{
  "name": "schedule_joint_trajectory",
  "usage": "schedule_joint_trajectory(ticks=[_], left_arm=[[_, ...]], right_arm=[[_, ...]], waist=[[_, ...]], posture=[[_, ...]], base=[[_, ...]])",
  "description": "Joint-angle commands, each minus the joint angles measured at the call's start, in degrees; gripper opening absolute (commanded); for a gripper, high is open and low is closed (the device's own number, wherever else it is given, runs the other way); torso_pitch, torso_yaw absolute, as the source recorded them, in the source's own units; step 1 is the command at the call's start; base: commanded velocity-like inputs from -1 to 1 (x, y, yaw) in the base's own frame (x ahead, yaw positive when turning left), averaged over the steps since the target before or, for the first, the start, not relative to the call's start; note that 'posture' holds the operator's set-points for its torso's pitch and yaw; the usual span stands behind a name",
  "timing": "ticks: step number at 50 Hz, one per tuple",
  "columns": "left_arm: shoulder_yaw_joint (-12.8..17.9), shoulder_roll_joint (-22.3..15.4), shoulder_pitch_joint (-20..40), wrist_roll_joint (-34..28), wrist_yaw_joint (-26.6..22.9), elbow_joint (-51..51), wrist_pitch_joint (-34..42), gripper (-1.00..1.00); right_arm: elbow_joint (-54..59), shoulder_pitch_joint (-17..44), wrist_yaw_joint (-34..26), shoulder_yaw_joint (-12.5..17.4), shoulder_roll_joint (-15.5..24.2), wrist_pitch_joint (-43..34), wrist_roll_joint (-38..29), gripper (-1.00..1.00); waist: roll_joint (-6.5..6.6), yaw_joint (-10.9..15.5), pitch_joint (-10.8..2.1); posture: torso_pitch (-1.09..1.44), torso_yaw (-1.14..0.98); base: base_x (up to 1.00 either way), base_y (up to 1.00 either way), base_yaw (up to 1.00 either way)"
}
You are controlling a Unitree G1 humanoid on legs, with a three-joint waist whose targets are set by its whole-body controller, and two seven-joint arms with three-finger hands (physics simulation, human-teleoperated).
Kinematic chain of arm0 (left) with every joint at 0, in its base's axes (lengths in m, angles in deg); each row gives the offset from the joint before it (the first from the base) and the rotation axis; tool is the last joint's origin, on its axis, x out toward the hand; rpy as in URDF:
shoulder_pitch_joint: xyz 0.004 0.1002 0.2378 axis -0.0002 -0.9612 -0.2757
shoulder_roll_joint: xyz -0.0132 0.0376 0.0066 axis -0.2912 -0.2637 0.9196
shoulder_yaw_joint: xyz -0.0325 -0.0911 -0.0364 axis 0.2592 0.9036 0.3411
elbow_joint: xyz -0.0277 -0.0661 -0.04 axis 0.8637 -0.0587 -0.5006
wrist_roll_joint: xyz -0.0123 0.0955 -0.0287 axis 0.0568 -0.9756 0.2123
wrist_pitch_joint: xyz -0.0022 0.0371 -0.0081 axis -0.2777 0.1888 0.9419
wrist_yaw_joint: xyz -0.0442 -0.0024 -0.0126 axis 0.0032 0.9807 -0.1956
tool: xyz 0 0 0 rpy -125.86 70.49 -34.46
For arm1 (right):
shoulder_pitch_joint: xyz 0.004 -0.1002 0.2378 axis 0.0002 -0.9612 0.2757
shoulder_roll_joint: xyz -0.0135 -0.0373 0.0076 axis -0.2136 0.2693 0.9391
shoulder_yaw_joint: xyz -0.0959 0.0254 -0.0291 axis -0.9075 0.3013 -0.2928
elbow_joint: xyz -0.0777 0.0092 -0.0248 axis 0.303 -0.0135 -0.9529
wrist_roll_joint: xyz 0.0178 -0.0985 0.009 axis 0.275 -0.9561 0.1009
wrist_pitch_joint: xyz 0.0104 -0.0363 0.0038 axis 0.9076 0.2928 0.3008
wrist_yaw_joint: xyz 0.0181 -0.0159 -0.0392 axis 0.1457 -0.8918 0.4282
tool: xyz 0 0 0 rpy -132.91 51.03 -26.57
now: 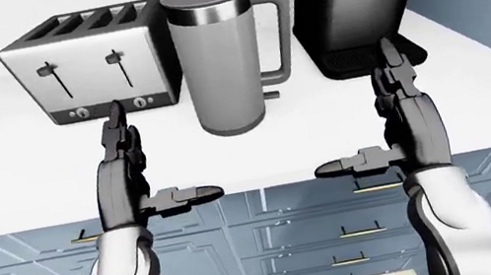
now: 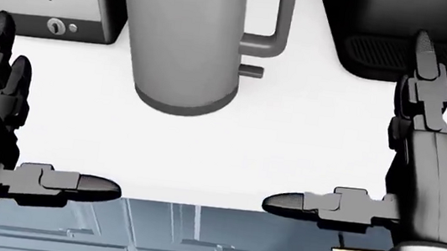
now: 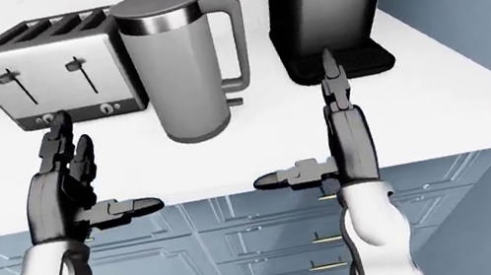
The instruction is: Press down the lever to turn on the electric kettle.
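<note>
Both hands hold nothing, fingers spread: the left hand (image 1: 129,173) and the right hand (image 1: 400,119) each point two fingers up and a thumb inward. Between and beyond them on the white counter (image 1: 1,171) stands the grey electric kettle (image 1: 223,55), its small lever (image 2: 251,70) low on the handle side. A four-slot toaster (image 1: 88,62) sits at its left, a black coffee machine (image 1: 353,3) at its right.

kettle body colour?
Matte grey, with a shinier steel band under the lid; the kettle shows best in the left-eye view.
</note>
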Motion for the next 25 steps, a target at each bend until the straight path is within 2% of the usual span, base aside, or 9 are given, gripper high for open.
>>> schedule_joint_trajectory(ticks=[1, 4, 6, 15, 17, 19, 20, 21, 25], left_arm=[[0.71, -0.46, 1.16, -0.26, 0.4, 2.48, -1.93, 1.0], [0.69, -0.41, 1.05, -0.24, 0.4, 2.43, -2.07, 1.0], [0.68, -0.46, 1.09, -0.28, 0.39, 2.69, -1.78, 1.0], [0.79, -0.48, 1.11, -0.24, 0.4, 2.51, -1.97, 1.0], [0.69, -0.44, 1.02, -0.29, 0.42, 2.49, -2.07, 1.0], [0.74, -0.46, 1.06, -0.27, 0.41, 2.51, -2.05, 1.0], [0.76, -0.45, 1.08, -0.24, 0.41, 2.59, -1.96, 1.0], [0.69, -0.44, 1.03, -0.29, 0.43, 2.61, -1.99, 1.0], [0.75, -0.46, 1.15, -0.25, 0.43, 2.59, -1.88, 1.0]], right_arm=[[-2.29, 1.29, -0.06, -0.59, -0.03, 2.05, 0.08, 1.0], [-2.32, 1.26, -0.09, -0.66, -0.06, 2.03, 0.04, 1.0], [-2.44, 1.24, -0.14, -0.68, -0.07, 1.95, 0.0, 1.0], [-2.59, 1.09, -0.26, -0.93, -0.17, 2.02, -0.13, 1.0], [-2.59, 1.12, -0.28, -0.98, -0.17, 2.01, -0.18, 1.0], [-2.69, 1.14, -0.33, -0.97, -0.18, 1.91, -0.22, 1.0], [-2.72, 1.15, -0.35, -0.93, -0.19, 1.88, -0.2, 1.0], [-2.8, 1.15, -0.37, -0.92, -0.2, 1.84, -0.18, 1.0], [-2.78, 1.14, -0.38, -0.85, -0.23, 2.05, -0.02, 1.0]], waist=[[0.16, 0.2, -0.59], [2.49, -0.05, -0.37], [6.04, -0.24, -1.37], [1.55, 0.6, -0.75], [-0.43, 0.77, -0.92], [-4.27, 0.62, -2.06], [-1.25, 0.06, -1.35], [-2.4, 0.44, -1.21], [-0.82, 0.12, -1.02]], posture=[[0.0, 0.0], [0.0, 0.0], [0.0, 0.0], [0.0, 0.0], [0.0, 0.0], [0.0, 0.0], [0.0, 0.0], [0.0, 0.0], [0.0, 0.0]], base=[[0.12, 0.0, 0.0], [0.11, 0.0, 0.0], [0.12, 0.0, 0.0], [0.12, 0.0, 0.0], [0.12, 0.0, 0.0], [0.12, 0.0, 0.0], [0.12, 0.0, 0.0], [0.12, 0.0, 0.0], [0.12, 0.0, 0.0]])
